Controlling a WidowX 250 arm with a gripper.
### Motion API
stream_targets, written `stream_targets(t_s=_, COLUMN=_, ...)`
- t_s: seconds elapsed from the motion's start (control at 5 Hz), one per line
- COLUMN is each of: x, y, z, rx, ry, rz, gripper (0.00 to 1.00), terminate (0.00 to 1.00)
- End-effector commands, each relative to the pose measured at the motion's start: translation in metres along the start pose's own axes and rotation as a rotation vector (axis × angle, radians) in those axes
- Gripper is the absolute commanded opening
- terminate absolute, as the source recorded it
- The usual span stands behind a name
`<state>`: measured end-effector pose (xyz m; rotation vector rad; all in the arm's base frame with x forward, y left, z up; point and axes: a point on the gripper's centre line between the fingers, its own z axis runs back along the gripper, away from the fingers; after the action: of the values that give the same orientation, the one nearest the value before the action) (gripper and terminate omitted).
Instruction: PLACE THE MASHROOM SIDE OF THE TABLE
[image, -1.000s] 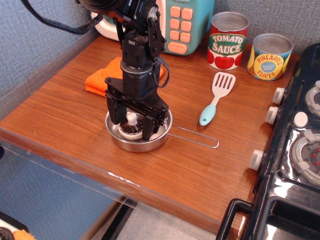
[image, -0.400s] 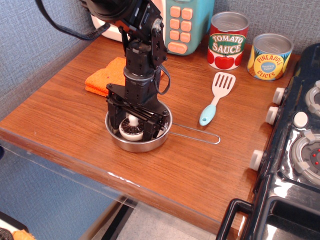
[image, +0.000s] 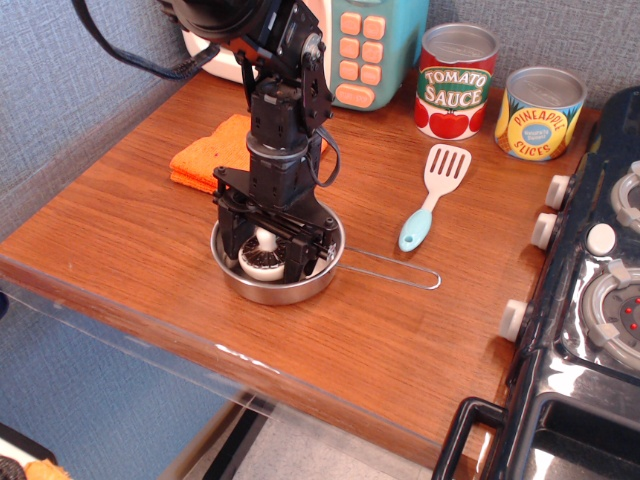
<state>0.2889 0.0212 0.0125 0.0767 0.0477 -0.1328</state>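
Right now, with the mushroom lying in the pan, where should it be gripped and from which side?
Judging from this view, grip the mushroom across its round cap, coming straight down from above. It sits gills-up with the stubby stem upward, and the pan rim blocks side approaches.

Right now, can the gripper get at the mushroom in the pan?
Probably yes. The gripper is already down inside the pan, its fingers on either side of the mushroom, with nothing between them. Whether it has closed on the mushroom is unclear.
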Motion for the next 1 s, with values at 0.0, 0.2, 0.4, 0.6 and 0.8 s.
stream_targets(t_s=0.0, x=0.013, y=-0.016, z=0.064, rx=-0.011, ry=-0.164, rz=-0.093, gripper=0.00, terminate=0.00)
stream_targets(t_s=0.2, x=-0.002, y=-0.046, z=0.077, rx=0.005, ry=-0.190, rz=-0.177, gripper=0.00, terminate=0.00)
stream_targets(t_s=0.4, x=-0.017, y=-0.077, z=0.069, rx=-0.010, ry=-0.181, rz=-0.280, gripper=0.00, terminate=0.00)
stream_targets(t_s=0.6, x=-0.028, y=-0.097, z=0.055, rx=0.027, ry=-0.151, rz=-0.346, gripper=0.00, terminate=0.00)
stream_targets(t_s=0.8, x=-0.032, y=-0.100, z=0.042, rx=0.034, ry=-0.131, rz=-0.361, gripper=0.00, terminate=0.00)
